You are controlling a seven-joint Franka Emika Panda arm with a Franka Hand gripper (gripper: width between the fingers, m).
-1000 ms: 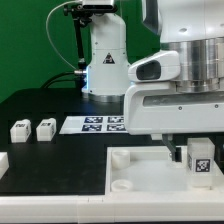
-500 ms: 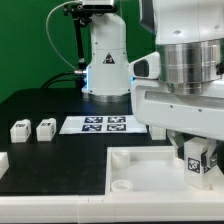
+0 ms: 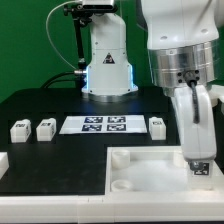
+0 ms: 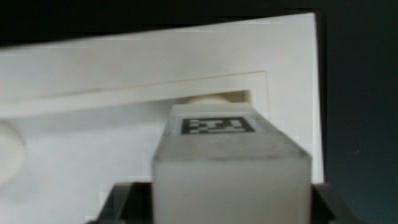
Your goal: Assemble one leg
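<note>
Holding the leg (image 4: 222,160) clamped in our gripper (image 3: 201,162) over the panel (image 3: 135,170) corner socket; seating probably not yet done.

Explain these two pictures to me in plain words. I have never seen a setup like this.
The big white machine is a robot arm; its two-finger gripper is its hand. The exterior view comes from a camera off the arm, the wrist view from one on the wrist, looking along the fingers. The gripper holds a leg, a small white block with a black-and-white tag, over the large white panel with round corner sockets; in the wrist view the leg's tip is at a socket. On the black table lie three more legs, two on the exterior view's left and one further right, plus the flat marker board.
</note>
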